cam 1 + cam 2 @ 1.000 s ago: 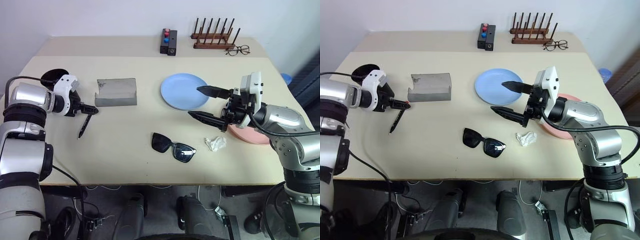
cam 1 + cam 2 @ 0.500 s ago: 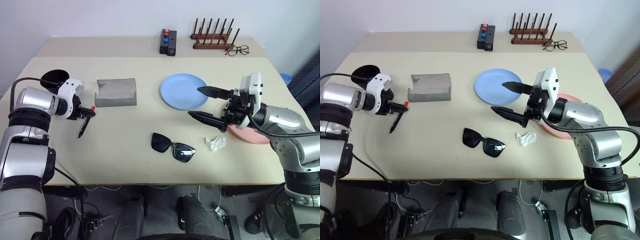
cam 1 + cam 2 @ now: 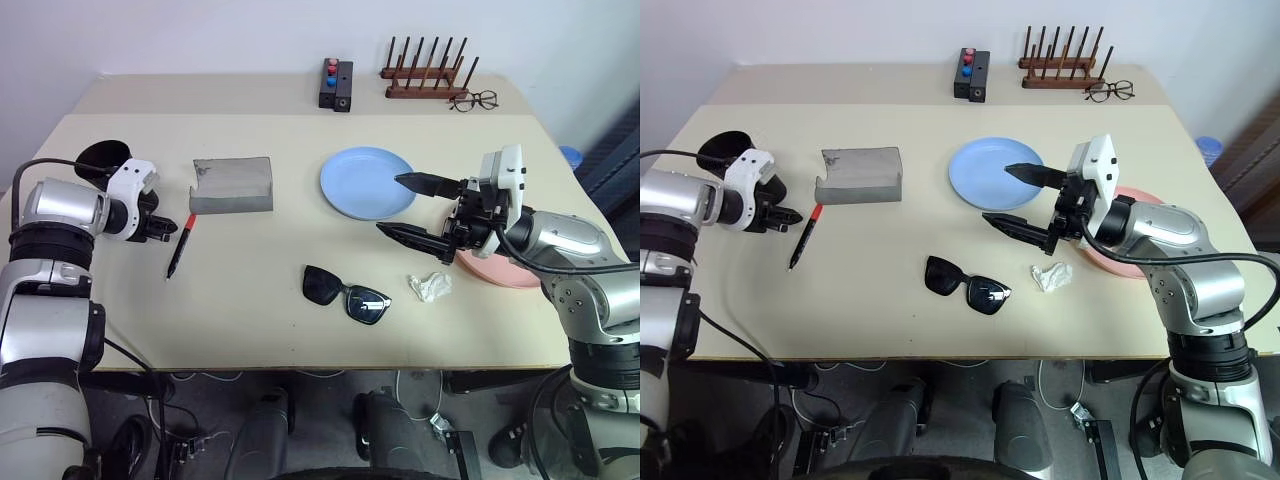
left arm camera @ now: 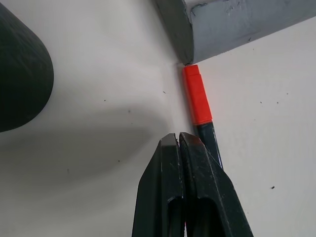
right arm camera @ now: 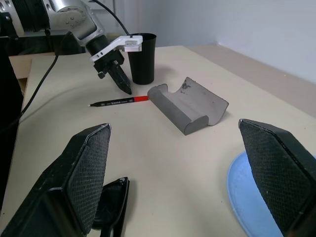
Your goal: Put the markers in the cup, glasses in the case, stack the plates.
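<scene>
The table (image 3: 250, 330) has bare room around the case (image 3: 233, 184), cup (image 3: 103, 156) and blue plate (image 3: 366, 182); only its left edge lies near. The marker (image 3: 180, 244) lies flat beside the left claw (image 3: 168, 229), whose fingers are pressed together on nothing. Light, stiff and likely to roll, it is best pinched mid-barrel. The right claw (image 3: 410, 207) hangs spread apart over the plate's rim.

Head cameras look down across the whole surface (image 3: 250, 300); wrist cameras sit low, the left apparently almost touching, both sharing the case (image 5: 190, 111).
</scene>
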You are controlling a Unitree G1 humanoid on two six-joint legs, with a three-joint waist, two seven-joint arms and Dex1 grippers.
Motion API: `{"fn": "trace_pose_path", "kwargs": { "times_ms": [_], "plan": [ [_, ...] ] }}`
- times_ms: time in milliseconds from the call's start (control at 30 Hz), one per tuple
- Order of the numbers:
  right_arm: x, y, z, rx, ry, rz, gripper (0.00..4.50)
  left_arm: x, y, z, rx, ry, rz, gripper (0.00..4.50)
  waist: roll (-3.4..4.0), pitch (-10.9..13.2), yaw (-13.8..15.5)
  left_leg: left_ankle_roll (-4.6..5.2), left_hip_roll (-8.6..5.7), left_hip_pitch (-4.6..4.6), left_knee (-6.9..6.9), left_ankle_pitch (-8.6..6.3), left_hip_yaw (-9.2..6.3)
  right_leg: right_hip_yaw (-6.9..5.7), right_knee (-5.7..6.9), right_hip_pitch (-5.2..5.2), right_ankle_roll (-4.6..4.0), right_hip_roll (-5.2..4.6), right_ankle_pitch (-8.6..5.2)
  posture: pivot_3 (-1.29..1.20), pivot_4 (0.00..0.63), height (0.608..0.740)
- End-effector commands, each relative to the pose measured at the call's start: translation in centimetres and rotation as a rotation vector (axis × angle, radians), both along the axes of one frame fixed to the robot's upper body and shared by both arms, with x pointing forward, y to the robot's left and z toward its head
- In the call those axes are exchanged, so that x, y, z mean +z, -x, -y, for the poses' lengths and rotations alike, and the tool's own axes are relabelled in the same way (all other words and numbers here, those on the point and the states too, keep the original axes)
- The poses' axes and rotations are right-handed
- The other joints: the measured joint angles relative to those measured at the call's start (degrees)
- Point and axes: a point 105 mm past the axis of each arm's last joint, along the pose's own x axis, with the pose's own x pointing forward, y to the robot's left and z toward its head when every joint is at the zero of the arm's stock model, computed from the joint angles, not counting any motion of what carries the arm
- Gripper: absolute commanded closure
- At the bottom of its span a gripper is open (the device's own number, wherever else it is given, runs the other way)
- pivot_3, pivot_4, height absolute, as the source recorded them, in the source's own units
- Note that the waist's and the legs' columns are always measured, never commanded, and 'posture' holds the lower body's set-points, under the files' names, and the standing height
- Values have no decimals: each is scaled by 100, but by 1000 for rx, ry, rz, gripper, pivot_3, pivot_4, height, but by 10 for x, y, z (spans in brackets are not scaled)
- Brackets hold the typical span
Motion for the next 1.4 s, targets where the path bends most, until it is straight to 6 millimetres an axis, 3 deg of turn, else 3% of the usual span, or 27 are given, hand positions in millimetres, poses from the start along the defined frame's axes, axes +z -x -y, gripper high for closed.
{"fn": "trace_pose_path", "kwargs": {
  "times_ms": [33,467,867,967,1200,1400],
  "plan": [
    [13,3,0,6,0,61,259,17,-4,-6,33,19,54,4464,-2,1,1,0,0,0,0,0,0,0,0,0,0,0,0,0,150,740],
    [13,3,0,2,3,65,259,35,-10,0,12,0,106,4464,-6,3,5,0,-1,-5,0,0,0,-1,-3,-1,1,0,0,0,150,740],
    [11,2,0,-1,2,64,259,42,-1,13,-64,-39,96,4464,-6,4,1,0,0,-5,0,0,-1,0,-3,-1,1,0,0,0,150,740],
    [10,2,0,-3,2,64,259,45,2,18,-73,-23,95,3662,-6,4,-5,0,0,-5,0,0,-1,0,-2,-2,1,0,0,0,150,740],
    [8,1,0,-7,-2,65,259,44,6,14,-8,-16,100,189,-6,4,-7,0,0,-5,0,0,-2,-1,-2,-2,1,0,-1,0,150,740],
    [5,-1,-3,-6,-6,69,259,45,8,10,27,-22,102,32,-6,4,-9,0,0,-4,0,0,-3,0,0,-2,1,1,-1,0,150,740]
  ]
}}
